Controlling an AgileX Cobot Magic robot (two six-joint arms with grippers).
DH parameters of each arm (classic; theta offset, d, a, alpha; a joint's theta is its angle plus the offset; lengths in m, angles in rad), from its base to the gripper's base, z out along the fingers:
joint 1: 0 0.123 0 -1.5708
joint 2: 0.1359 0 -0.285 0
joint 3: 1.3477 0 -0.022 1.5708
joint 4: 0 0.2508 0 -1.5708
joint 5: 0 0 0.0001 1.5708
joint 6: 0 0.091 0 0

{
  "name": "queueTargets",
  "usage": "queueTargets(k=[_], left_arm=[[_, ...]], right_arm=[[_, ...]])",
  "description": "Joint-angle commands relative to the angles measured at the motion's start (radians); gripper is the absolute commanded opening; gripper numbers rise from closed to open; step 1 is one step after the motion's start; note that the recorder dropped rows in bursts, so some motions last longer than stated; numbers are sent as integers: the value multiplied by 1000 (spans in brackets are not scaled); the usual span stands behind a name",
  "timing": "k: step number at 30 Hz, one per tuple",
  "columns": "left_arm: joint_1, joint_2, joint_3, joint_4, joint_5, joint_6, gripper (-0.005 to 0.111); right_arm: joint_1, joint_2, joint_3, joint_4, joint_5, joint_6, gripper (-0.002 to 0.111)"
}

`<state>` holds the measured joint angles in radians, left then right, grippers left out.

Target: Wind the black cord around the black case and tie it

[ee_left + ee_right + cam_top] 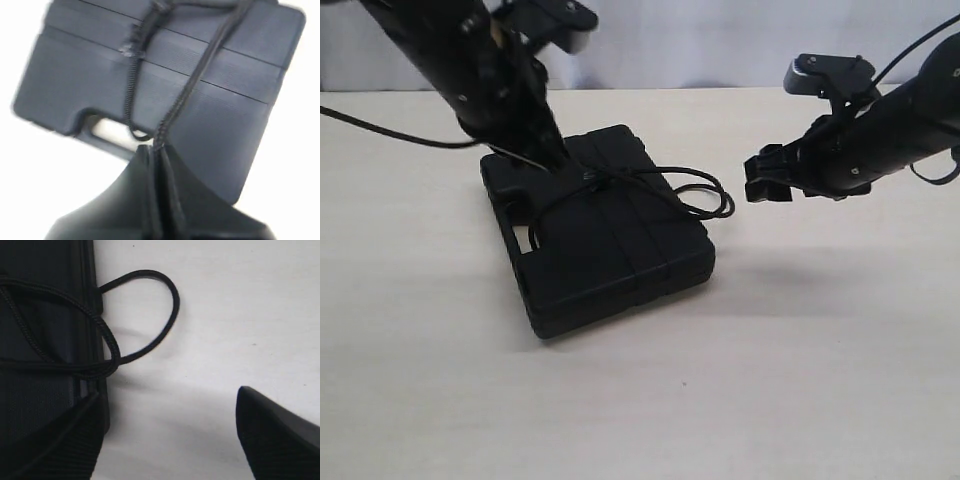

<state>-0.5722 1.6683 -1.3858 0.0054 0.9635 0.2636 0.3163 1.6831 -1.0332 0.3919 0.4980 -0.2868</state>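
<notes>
**Ana:** Where does the case (610,250) sit?

**Ben:** Flat on the table (820,380), a little left of the middle in the outside view. Its ribbed lid faces up and its handle cutout is on its left edge.

**Ana:** And the cord (592,180)?

**Ben:** It lies across the lid. The strands meet in a twist near the far edge (whether that is a proper knot, I cannot tell). From there two loops spill over the right edge of the case onto the table. The right wrist view shows one loop (175,300) resting on bare table, just beside the wall of the case (30,385).

**Ana:** What are the left fingers (156,155) doing?

**Ben:** They are pressed tight together, and a strand of the cord (192,82) runs up from the lid and straight into the seam between them, so they pinch it. They sit high over the left part of the case.

**Ana:** And the right fingers (763,178)?

**Ben:** Spread wide and holding nothing. They hang in the air above the table, to the right of the case, with the tips turned towards the loops. They are near the loops but clearly apart from them, and they touch neither the cord nor the case.
</notes>
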Motion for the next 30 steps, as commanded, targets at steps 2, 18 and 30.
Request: queueTargets(k=[2, 18, 30], left_arm=[[80, -193, -2, 19, 53, -56, 0], [228, -396, -2, 148, 258, -74, 0], [228, -430, 189, 158, 233, -111, 0]], right_arm=[[-1, -26, 16, -16, 4, 21, 69], [-1, -34, 16, -16, -3, 45, 69], [-1, -34, 16, -12, -4, 48, 69]])
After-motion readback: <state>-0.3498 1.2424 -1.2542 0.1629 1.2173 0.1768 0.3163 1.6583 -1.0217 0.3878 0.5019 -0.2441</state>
